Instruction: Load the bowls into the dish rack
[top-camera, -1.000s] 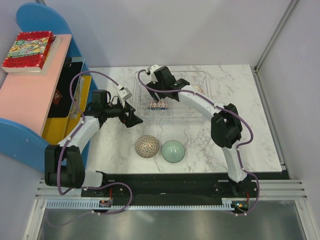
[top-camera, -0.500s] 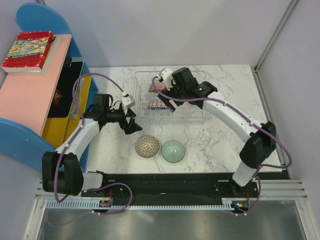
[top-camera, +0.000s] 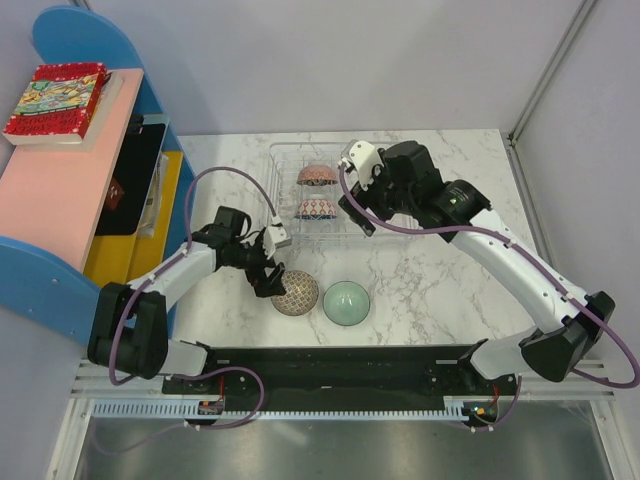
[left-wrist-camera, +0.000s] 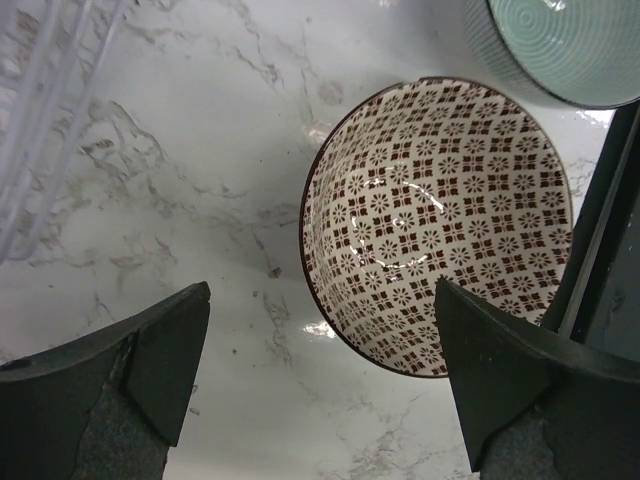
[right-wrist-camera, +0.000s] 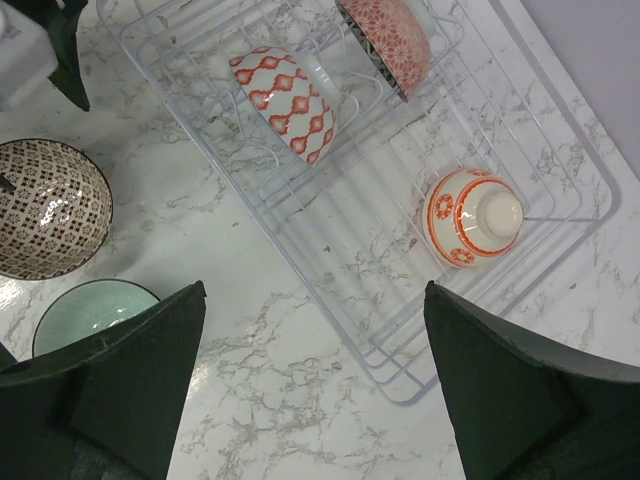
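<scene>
The clear dish rack (top-camera: 385, 232) (right-wrist-camera: 420, 350) stands at the back of the marble table. Three bowls are in it: an orange-and-white patterned one (right-wrist-camera: 285, 100) (top-camera: 316, 209), a red floral one (right-wrist-camera: 385, 30) (top-camera: 317, 175), and a white, orange-ringed one (right-wrist-camera: 472, 215) lying bottom up. A beige lattice bowl (top-camera: 295, 292) (left-wrist-camera: 440, 225) and a mint-green bowl (top-camera: 346, 302) (left-wrist-camera: 560, 45) sit upright in front of the rack. My left gripper (top-camera: 268, 274) (left-wrist-camera: 320, 390) is open, just left of the lattice bowl, with its right finger over the rim. My right gripper (top-camera: 352, 212) (right-wrist-camera: 315, 380) hangs open and empty above the rack's near edge.
A blue and pink shelf unit (top-camera: 60, 190) stands left of the table with a red book (top-camera: 55, 100) on top and a yellow bin (top-camera: 125, 250) beside it. A white wall post (top-camera: 545, 70) rises at the back right corner.
My right gripper has let go of the red floral bowl in the rack, opened wide and drawn back to the right. My left gripper has moved forward and down to the lattice bowl.
</scene>
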